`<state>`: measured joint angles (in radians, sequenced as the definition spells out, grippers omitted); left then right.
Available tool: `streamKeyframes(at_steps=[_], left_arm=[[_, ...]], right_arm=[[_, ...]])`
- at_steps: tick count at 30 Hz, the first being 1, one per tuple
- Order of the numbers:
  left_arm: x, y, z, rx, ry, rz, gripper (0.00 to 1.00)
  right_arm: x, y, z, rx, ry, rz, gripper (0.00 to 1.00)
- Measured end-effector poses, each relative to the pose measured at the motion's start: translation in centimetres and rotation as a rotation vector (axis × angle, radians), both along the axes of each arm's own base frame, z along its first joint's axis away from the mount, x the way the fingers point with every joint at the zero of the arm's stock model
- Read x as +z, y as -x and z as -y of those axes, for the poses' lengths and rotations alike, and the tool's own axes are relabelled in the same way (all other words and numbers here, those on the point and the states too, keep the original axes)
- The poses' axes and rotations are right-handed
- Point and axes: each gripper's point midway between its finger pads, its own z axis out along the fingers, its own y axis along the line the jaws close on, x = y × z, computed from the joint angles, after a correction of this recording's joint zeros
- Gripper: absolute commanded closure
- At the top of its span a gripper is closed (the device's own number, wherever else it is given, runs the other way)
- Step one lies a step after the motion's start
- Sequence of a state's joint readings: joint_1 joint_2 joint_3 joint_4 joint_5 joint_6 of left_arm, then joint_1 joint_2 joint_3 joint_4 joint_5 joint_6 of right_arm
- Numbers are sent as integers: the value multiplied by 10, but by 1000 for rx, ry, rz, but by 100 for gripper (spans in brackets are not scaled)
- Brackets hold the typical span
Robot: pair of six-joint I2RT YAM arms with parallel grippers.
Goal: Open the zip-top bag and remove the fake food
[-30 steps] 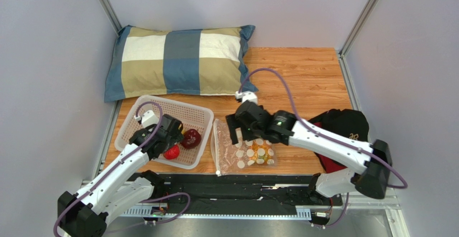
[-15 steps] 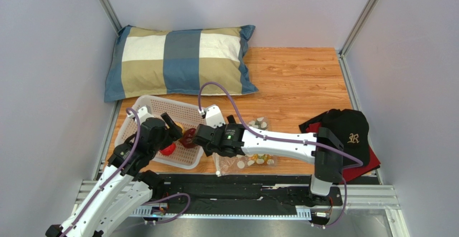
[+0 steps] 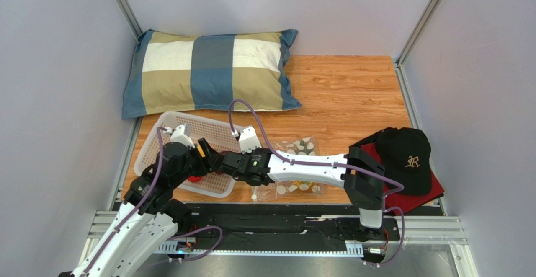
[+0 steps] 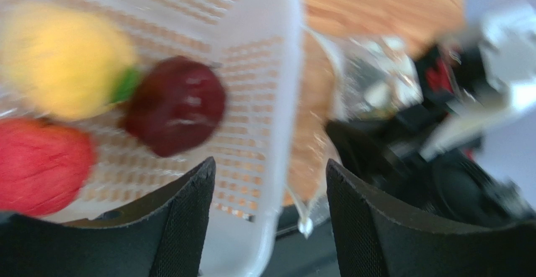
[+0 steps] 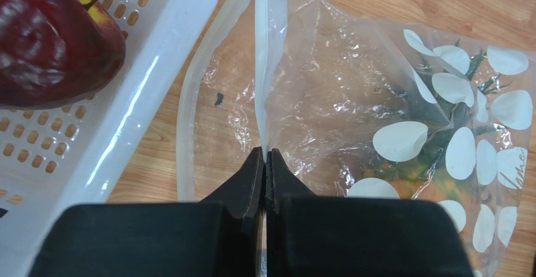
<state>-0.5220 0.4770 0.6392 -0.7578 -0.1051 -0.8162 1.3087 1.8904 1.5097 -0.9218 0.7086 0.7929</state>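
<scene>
The clear zip-top bag (image 5: 340, 88) lies on the wood just right of the white basket (image 5: 157, 69), its mouth parted. One white zip strip (image 5: 184, 132) curves away to the left. The other zip strip (image 5: 267, 51) runs into my right gripper (image 5: 265, 157), which is shut on it. Orange and green fake food (image 5: 409, 164) shows through the spotted face. A dark maroon piece (image 4: 176, 104), a yellow fruit (image 4: 63, 60) and a red piece (image 4: 38, 164) sit in the basket. My left gripper (image 4: 270, 183) hangs open over the basket's right rim and the bag's corner (image 4: 305, 227).
A checked pillow (image 3: 211, 69) lies at the back left. A black cap (image 3: 406, 157) rests on a red cloth (image 3: 431, 195) at the right. Both grippers crowd together by the basket's right rim (image 3: 236, 164). Grey walls close in both sides.
My right arm swung left from above the bag to its open edge and shut on the zip strip. My left gripper moved right to the basket's rim, its jaws narrowing a little.
</scene>
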Motion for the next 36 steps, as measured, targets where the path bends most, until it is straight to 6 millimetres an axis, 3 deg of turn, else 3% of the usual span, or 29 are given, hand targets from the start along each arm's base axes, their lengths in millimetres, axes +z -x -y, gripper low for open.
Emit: streamKeyframes(at_steps=[4, 8, 14, 17, 20, 22, 23, 26, 31, 36], left_arm=[[14, 13, 55, -303, 189, 91, 59], [15, 21, 98, -519, 322, 80, 70], [-7, 25, 145, -679, 348, -36, 72], [-15, 22, 162, -709, 353, -72, 74], [-20, 7, 180, -716, 360, -98, 78], [-21, -4, 192, -724, 367, -102, 78], [-22, -8, 197, -726, 368, -102, 78], [-27, -12, 206, -731, 366, -110, 74], [-37, -16, 208, -712, 349, -127, 64], [-42, -19, 208, -701, 341, -132, 50]], right_arm=[[4, 4, 15, 0, -1, 1, 100], [32, 9, 28, 10, -71, 10, 100], [91, 14, 34, 40, -240, 41, 100], [101, 17, 34, 56, -287, 45, 100], [96, 20, 36, 70, -306, 30, 100], [88, 21, 37, 76, -312, 12, 91], [83, 22, 40, 77, -312, 1, 66], [75, 21, 50, 70, -313, -36, 46], [94, 10, 87, 5, -379, -25, 37], [125, -9, 158, -146, -514, 64, 32]])
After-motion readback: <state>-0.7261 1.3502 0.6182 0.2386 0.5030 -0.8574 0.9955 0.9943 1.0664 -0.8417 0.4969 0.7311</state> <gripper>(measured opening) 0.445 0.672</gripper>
